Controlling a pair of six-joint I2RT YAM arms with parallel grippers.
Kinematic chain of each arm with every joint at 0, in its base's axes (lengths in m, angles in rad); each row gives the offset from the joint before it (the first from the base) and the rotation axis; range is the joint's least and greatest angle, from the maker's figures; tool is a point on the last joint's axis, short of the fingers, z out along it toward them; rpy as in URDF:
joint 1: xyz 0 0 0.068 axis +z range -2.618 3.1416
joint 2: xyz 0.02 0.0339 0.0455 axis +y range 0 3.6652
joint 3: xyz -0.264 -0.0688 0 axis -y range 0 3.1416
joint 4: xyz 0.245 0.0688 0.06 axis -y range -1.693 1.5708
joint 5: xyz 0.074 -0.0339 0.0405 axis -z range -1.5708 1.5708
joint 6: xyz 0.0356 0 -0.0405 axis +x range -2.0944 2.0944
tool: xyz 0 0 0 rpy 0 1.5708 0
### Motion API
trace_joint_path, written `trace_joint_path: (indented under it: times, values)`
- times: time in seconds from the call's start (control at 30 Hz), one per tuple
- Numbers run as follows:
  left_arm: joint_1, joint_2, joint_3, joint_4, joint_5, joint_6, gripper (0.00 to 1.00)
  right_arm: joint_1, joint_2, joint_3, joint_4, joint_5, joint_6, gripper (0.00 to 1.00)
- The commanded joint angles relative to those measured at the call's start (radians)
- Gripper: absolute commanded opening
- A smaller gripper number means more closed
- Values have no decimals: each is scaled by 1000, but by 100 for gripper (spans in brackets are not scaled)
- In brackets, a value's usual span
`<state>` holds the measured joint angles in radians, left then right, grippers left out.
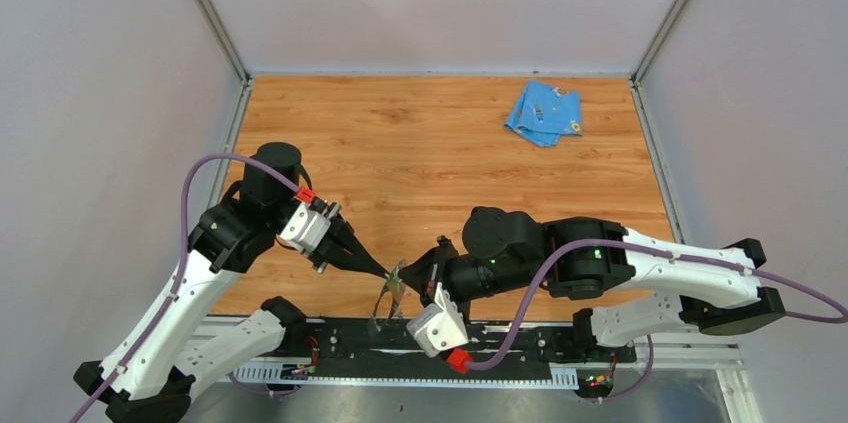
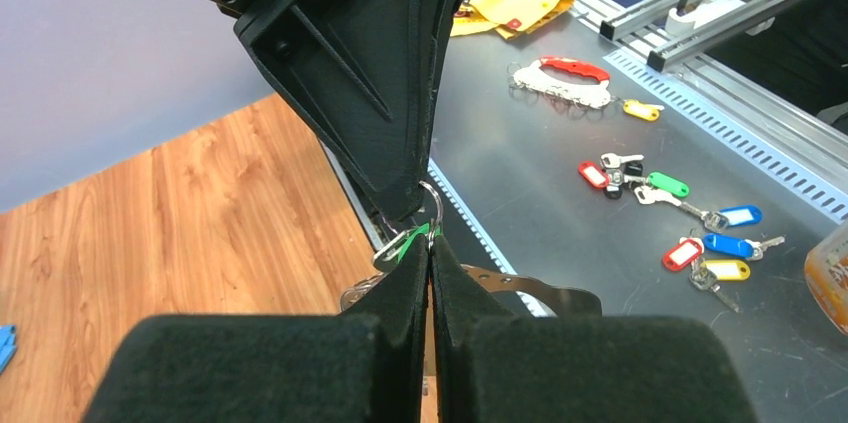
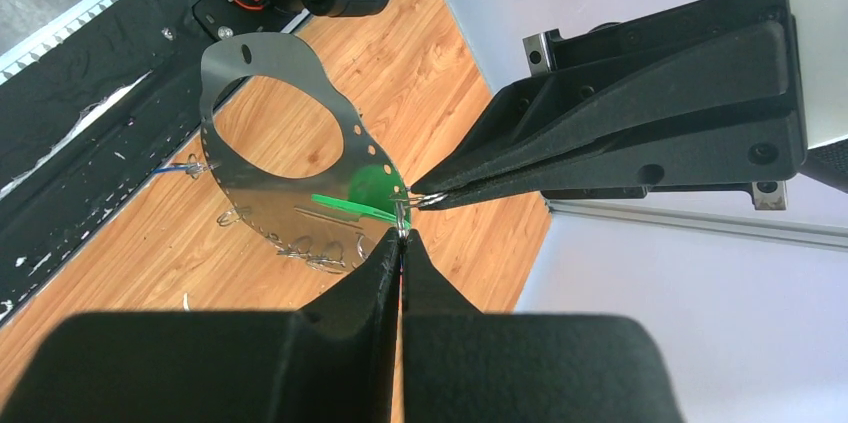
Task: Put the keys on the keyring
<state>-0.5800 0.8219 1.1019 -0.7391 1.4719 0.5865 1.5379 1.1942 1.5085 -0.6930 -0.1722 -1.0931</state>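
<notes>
Keyring (image 3: 262, 133) (green key (image 3: 350, 205) attached) hangs between both clenched jaws, left (image 1: 385, 274) and right (image 1: 408, 280).

Wood-grain tabletop (image 1: 420, 143), pale lilac walls (image 1: 100, 93), grey metal bench (image 2: 560, 193).

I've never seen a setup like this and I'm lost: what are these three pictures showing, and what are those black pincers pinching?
The overhead picture shows two white-and-black robot arms bolted at the near edge of a wooden table. The other two pictures come from cameras on the wrists, looking along each arm's own fingers. The left gripper and right gripper meet tip to tip, both shut. Between them is a small wire ring with a green plastic key head, hanging by a large thin grey metal keyring band. Exactly which tip holds what is hard to tell. A crumpled light-blue cloth lies far back.
</notes>
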Motion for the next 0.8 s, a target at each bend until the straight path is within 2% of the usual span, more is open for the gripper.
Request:
trace_joint_path:
  times: [0.0, 0.77]
  values:
    - [-9, -5, 20, 7, -11, 20, 0, 13, 5, -2, 37, 21, 9, 0]
    - [-8, -16, 13, 8, -27, 24, 0, 13, 29, 11, 82, 121, 53, 0]
